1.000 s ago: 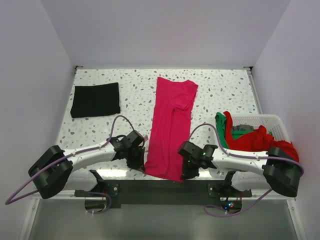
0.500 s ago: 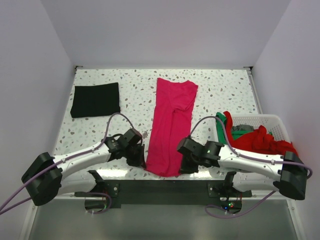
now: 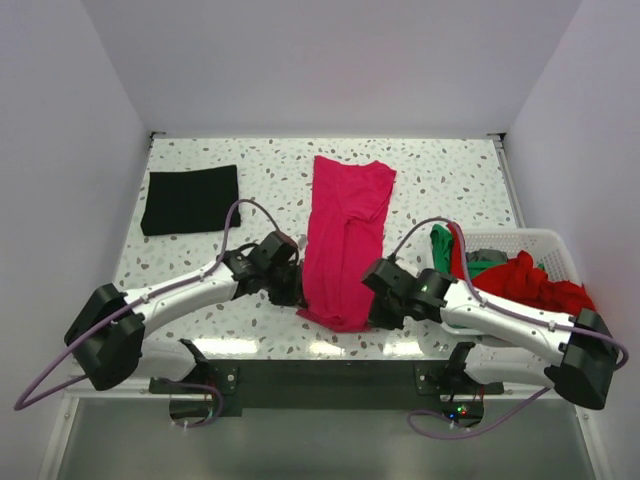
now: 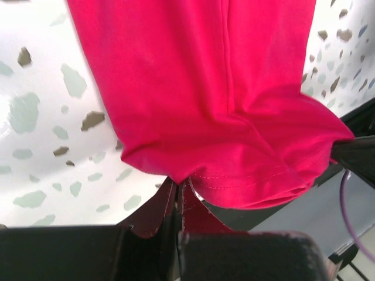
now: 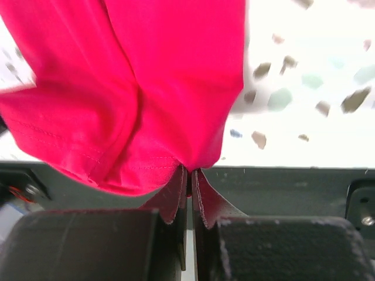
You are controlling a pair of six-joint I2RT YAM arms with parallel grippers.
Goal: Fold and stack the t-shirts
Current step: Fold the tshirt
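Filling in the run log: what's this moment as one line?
step: folding pink t-shirt | left hand: shut on near hem corner | right hand: shut on other near corner | black t-shirt: folded, far left

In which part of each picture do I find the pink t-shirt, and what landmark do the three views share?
Top external: the pink t-shirt is a long strip down the centre.
Left wrist: upper middle and right, hem pinched in the left tool.
Right wrist: upper left, hem pinched in the right tool.
Shared landmark: the speckled table.
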